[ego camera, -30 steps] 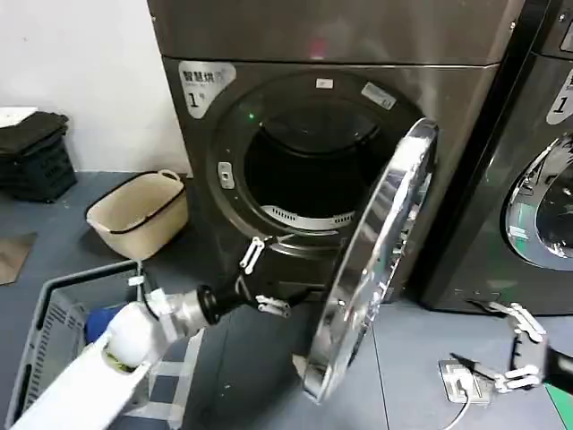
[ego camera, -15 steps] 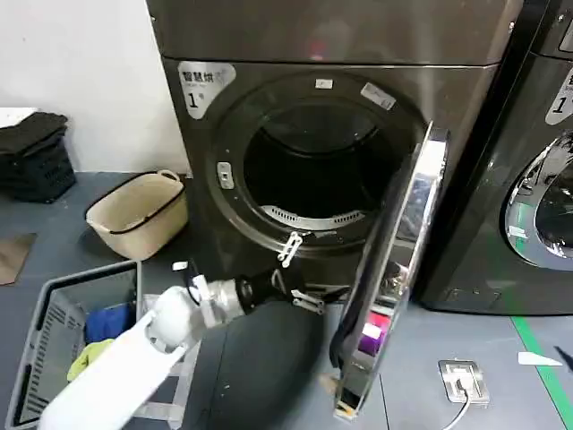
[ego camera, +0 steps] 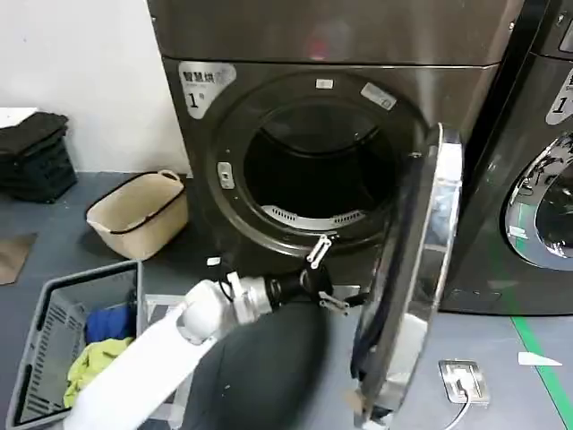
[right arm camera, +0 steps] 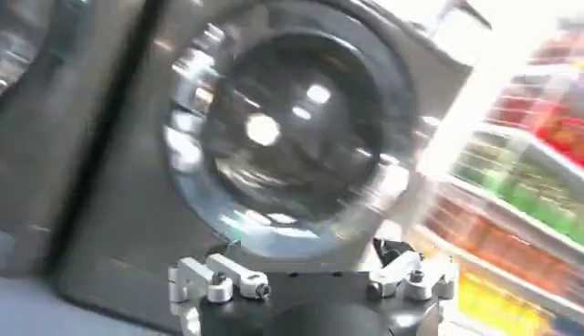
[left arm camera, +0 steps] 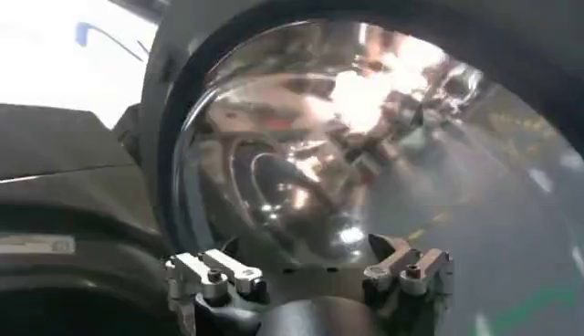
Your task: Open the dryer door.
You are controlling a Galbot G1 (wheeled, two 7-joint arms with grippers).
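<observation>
Dryer door point(ego camera: 407, 278) is seen swung wide, edge-on to the head cam, hinged at the right of the dryer point(ego camera: 358, 98); its bottom is cut off by the frame. Drum interior is dark, hard to make out. Left gripper point(ego camera: 324, 273) is held just below the drum mouth, beside the door's inner face, arm stretched fwd, fingers spread, nothing gripped. Right gripper point(right arm camera: 310, 278) is likewise spread, empty, facing a blurred round chrome door.

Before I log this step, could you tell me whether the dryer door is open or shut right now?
Open. The dryer door stands swung out edge-on from the dryer, baring the drum mouth; the left gripper is beside it.
</observation>
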